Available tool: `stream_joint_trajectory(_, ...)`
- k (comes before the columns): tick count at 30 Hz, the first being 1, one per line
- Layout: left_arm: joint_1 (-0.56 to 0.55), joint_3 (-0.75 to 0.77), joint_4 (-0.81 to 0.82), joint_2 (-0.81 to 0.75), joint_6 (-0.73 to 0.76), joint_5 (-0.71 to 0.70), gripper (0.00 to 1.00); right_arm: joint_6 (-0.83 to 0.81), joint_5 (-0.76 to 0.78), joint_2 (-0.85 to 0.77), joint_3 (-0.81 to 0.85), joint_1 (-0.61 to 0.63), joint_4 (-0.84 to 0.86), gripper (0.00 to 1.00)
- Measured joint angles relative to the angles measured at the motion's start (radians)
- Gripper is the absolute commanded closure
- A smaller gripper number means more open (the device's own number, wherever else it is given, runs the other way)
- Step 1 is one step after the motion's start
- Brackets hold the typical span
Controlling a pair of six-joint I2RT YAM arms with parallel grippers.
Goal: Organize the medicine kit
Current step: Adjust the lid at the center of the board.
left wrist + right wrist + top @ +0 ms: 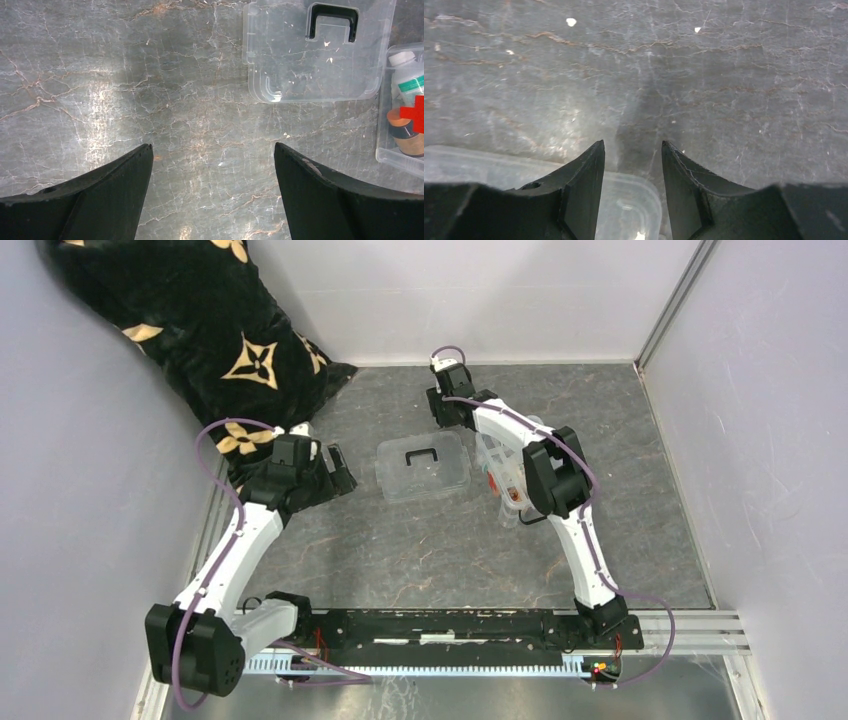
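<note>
- Top external view: the medicine kit [503, 485] sits open on the table [400, 560], partly under the right arm. Its lid [423, 468] lies flat just to its left. The left gripper [340, 468] hovers left of the lid, and the right gripper [448, 400] hangs beyond the lid's far edge. The lid looks like the next thing to fit.
- Left wrist view: the left gripper [212, 150] is spread wide and empty over bare table. The lid [310, 60] and its black handle [332, 20] lie ahead, and the kit's red cross [416, 112] and bottle [407, 75] show at the right. It is best to grasp the handle squarely.
- Right wrist view: the right gripper [633, 145] is narrowly parted and holds nothing. A clear plastic corner [629, 200] lies below; I cannot tell whether it is lid or box. The lid should be lowered level onto the kit.
</note>
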Motion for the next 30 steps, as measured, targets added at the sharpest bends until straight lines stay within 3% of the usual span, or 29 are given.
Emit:
stream_joint_trajectory(18, 0.000, 0.000, -0.002, -0.008, 0.000, 0.013, 0.03, -0.140, -0.094, 0.069, 0.073, -0.009, -0.151, 0.65)
stream_joint_trajectory(26, 0.000, -0.039, 0.022, -0.007, -0.005, 0.050, 0.03, -0.165, -0.095, 0.006, -0.013, 0.057, -0.193, 0.71)
stream_joint_trajectory(30, -0.001, -0.077, 0.037, -0.006, -0.027, 0.071, 0.03, -0.164, -0.107, -0.076, -0.142, 0.099, -0.198, 0.72)
